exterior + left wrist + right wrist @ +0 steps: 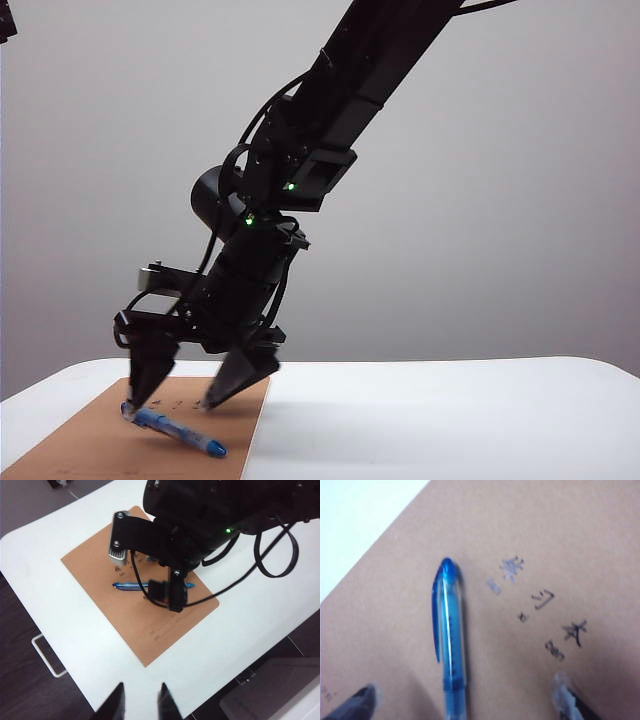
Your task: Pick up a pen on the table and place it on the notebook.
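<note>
While the pen [175, 431] lies on the notebook [90, 450], both pincers — right [178, 395], left [142, 705] — are empty.

Our right arm [330, 100] is matte black and boxy, with looping black cables [235, 160] and two small green lights [291, 186] at the wrist. Its right hand [178, 392] ends in two tapered black fingers [240, 375], beside a silver screwed bracket [118, 550]. Our left hand [141, 705] shows two dark pointed fingertips [165, 702].

A white table [450, 420] with rounded corners carries a tan-brown notebook [120, 445], which lies flat near one end, square with the table's edges. A few small dark characters are printed on its cover.
</note>
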Robot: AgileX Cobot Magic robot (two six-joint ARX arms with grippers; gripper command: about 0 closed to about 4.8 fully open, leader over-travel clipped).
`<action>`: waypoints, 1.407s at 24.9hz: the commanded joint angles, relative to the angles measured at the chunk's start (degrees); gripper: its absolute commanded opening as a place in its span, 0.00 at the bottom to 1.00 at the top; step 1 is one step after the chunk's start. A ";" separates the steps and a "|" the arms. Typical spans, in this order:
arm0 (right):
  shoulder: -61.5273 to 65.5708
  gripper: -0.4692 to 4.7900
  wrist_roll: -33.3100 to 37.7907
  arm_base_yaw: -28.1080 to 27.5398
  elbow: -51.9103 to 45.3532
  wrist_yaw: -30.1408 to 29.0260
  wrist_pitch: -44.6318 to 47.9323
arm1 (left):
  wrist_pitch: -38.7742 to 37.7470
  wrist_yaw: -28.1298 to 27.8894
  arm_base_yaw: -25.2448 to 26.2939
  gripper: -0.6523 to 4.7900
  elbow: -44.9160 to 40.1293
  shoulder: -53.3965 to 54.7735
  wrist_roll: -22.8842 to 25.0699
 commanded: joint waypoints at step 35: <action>-68.67 0.30 -7.87 -32.48 -5.77 3.87 0.15 | 26.36 8.28 11.45 0.28 -15.69 -21.79 -6.08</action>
